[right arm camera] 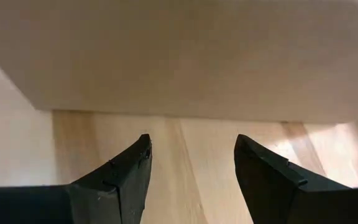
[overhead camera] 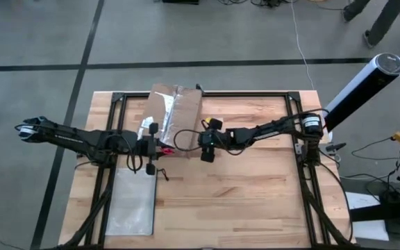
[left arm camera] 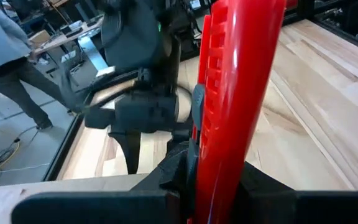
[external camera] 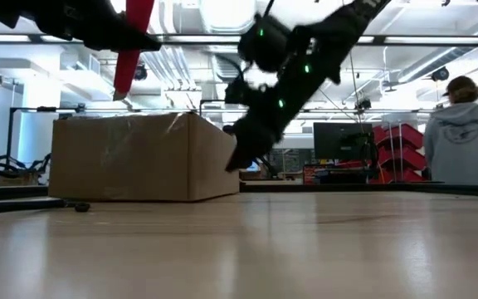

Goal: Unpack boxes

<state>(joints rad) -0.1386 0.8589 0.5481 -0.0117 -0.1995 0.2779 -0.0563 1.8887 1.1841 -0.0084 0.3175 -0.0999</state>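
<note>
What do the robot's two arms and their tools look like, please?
Both arms are dark and slim, with black cables looping beside them. The right arm shows small green lights near its wrist. The right tool has two black, wedge-shaped fingers. The left arm ends in a similarly black tool.

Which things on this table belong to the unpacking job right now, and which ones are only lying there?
In use:
- cardboard box, taped, at the table's far edge
- red utility knife, clamped in the left gripper
- right gripper, open, at the box's side

Lying about:
- flat translucent pouch on the table, near the left arm
</note>
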